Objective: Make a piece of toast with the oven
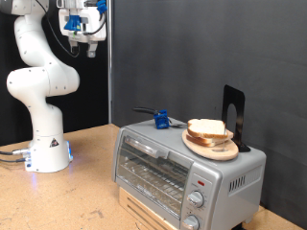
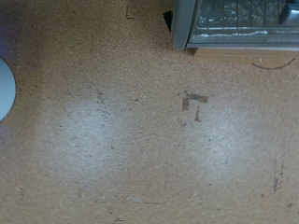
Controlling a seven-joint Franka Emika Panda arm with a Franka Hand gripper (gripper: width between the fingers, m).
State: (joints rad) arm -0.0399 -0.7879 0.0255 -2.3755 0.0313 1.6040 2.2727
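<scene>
Silver-grey metal toaster oven point(image 1: 182, 174), door shut, sits cropped at the worktop's point(image 1: 91, 196) edge; two cream, brown-crusted toast slices lie stacked on a round wooden plate point(image 1: 210, 146) atop it. End effector point(image 1: 81, 38) hangs high, grip open.

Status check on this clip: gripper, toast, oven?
Gripper raised high, away from oven, holding nothing. Toast on plate atop oven. Oven door shut.

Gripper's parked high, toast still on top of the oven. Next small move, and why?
Probably bring the gripper down and across toward the oven. It hangs high at the exterior view's top left, holding nothing; the oven door looks closed, and the two pieces of toast sit on the wooden plate on top.
</scene>
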